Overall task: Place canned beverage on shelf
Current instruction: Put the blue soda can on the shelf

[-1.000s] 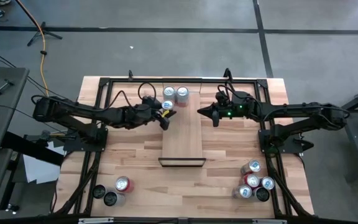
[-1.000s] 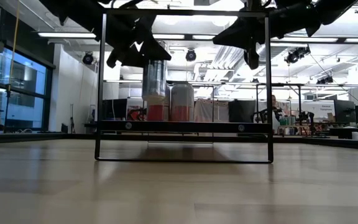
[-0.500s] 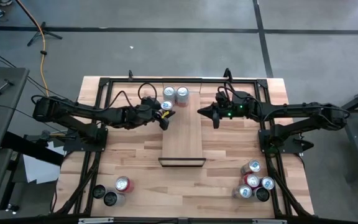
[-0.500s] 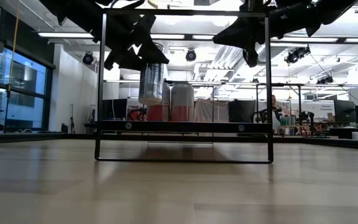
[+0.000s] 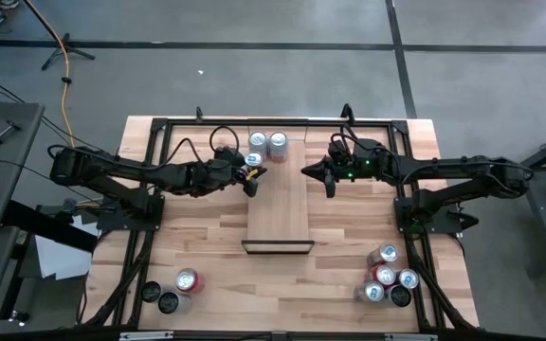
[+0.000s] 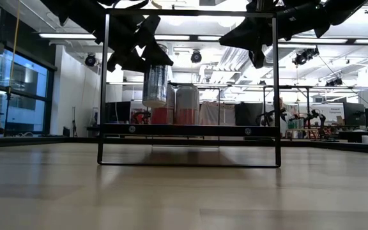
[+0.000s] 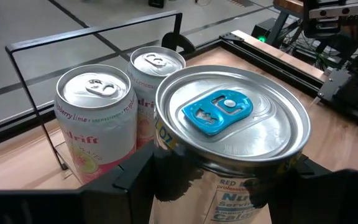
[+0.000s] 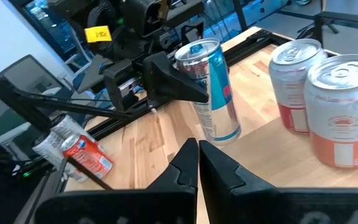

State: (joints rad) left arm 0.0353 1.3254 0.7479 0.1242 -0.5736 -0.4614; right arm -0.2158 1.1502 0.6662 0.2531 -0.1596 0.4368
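Note:
My left gripper [image 5: 251,170] is shut on a silver-and-blue can with a blue tab [image 7: 232,118], over the left edge of the shelf's far part. The can hangs above the shelf in the low view [image 6: 154,85]. The shelf [image 5: 279,204] is a light-wood plank with a black frame at its near end [image 5: 278,248]. Two pink cans [image 5: 258,141] [image 5: 278,142] stand upright on the shelf's far end, just beyond the held can. My right gripper [image 5: 316,173] is shut and empty, above the shelf's right edge; its shut fingers show in its wrist view [image 8: 197,162]. My left gripper pinches the can's upper side wall [image 8: 194,74] between its two fingers, one on each side [image 7: 129,180]. The fingers come level from the table's left. The can hangs nearly upright, top up, its bottom [image 6: 154,105] clear of the shelf.
Three cans [image 5: 173,289] lie at the table's near left corner and several more [image 5: 387,275] at the near right. Black frame rails [image 5: 154,133] run along the table's left, right and far sides. The shelf's near half [image 5: 279,223] is bare.
My left gripper has barely moved with the can, which stays lifted clear of the shelf. It has held still for the last half second.

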